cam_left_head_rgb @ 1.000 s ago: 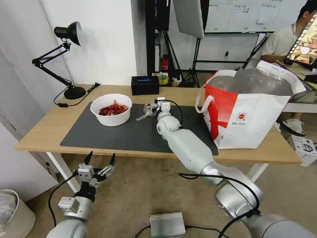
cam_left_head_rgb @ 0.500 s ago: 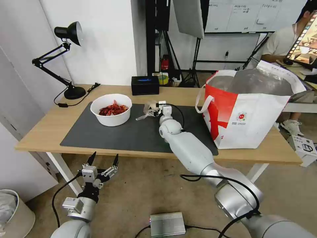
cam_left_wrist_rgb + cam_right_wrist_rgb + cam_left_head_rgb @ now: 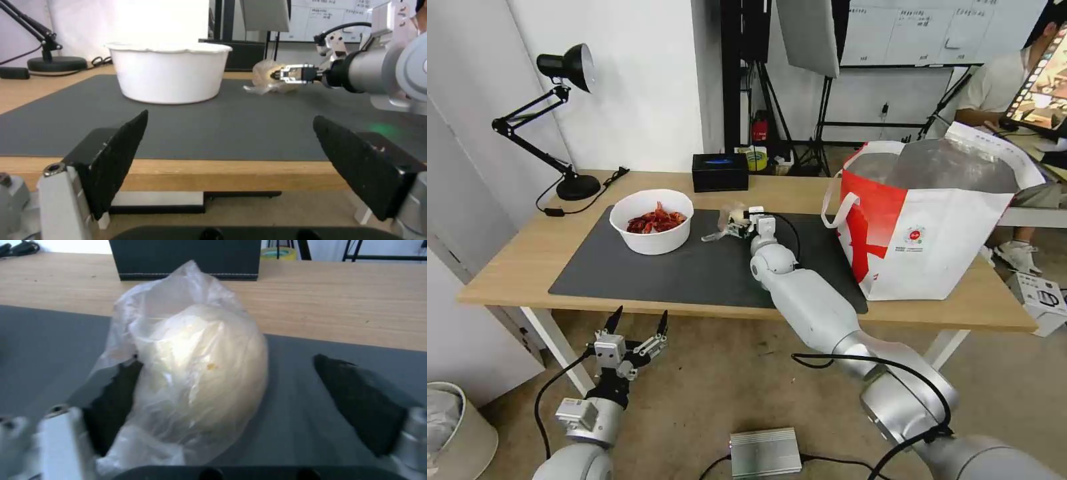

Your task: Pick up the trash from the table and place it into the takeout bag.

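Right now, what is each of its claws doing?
Left gripper: open, empty, held level in front of the near table edge.
Right gripper: jaws open around the knotted clear plastic bag, not yet closed on it.

the light wooden table (image 3: 527, 257) with white legs carries a large dark grey rectangular mat (image 3: 680, 273), a black desk lamp (image 3: 564, 120) far left, a black rectangular tissue box (image 3: 720, 172) at the far edge, and a large white-and-red takeout bag (image 3: 934, 233) on the right.

Plastic bag (image 3: 195, 373) hides one right hand (image 3: 222, 400) finger; contents unclear.
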You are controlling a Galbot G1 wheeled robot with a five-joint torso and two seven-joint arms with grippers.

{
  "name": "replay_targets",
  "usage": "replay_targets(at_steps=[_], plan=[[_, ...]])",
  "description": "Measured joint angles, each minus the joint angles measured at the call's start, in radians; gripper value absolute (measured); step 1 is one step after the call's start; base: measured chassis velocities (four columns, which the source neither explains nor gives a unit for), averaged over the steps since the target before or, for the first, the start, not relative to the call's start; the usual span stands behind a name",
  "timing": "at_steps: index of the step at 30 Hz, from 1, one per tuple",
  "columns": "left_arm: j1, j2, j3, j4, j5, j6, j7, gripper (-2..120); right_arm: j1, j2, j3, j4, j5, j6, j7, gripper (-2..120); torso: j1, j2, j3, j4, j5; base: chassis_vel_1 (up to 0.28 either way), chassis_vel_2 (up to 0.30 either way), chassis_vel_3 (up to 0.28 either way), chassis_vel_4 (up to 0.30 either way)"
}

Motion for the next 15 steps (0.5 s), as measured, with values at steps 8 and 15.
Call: replay_targets(at_steps=[8, 15], plan=[[-0.001, -0.001, 0.001, 0.001, 0.000, 0.000, 0.000, 100, -0.010, 0.000, 0.007, -0.004, 0.000, 0.000, -0.004, 61, 0.000, 0.000, 0.000, 0.0000, 0.0000, 0.000, 0.000, 0.000, 0.000], [-0.002, -0.002, 0.000, 0.005, 0.000, 0.000, -0.001, 100, -0.015, 0.000, 0.013, -0.004, -0.004, 0.000, -0.005, 37, 0.000, 0.000, 0.000, 0.0000, 0.0000, 0.000, 0.000, 0.000, 0.000]])
